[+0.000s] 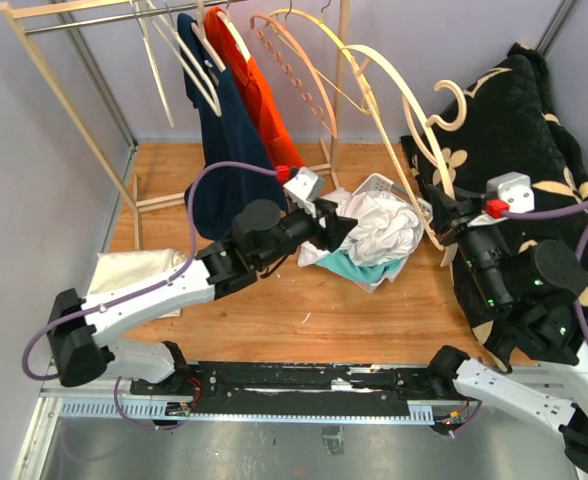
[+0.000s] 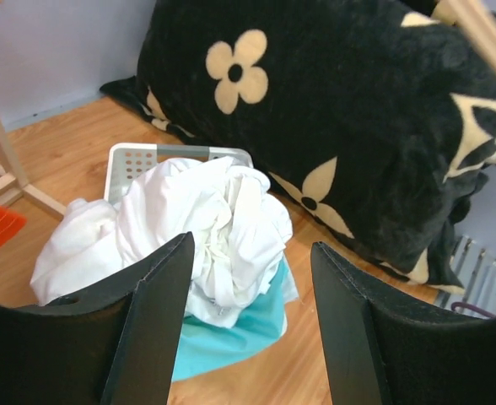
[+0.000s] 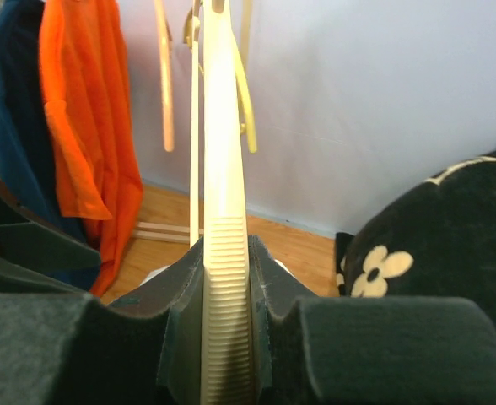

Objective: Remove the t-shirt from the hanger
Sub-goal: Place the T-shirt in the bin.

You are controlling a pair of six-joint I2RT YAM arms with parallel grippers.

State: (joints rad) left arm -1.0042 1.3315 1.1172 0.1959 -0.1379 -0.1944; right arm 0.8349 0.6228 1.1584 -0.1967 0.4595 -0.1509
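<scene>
I have my left gripper (image 2: 250, 253) partly open and holding nothing, just left of the white t-shirt (image 2: 202, 211), which lies crumpled on the basket (image 2: 159, 157) mid-scene. My right gripper (image 3: 225, 274), at the right, pinches the wooden hanger (image 3: 221, 152).

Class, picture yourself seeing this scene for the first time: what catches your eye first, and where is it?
The black flowered blanket draped at the right stands out first, then the orange t-shirt hanging beside a navy one at the back left. In the middle, the left gripper hangs open over a heap of white clothes in a basket, while the right gripper has its fingers clamped on a cream hanger.
</scene>
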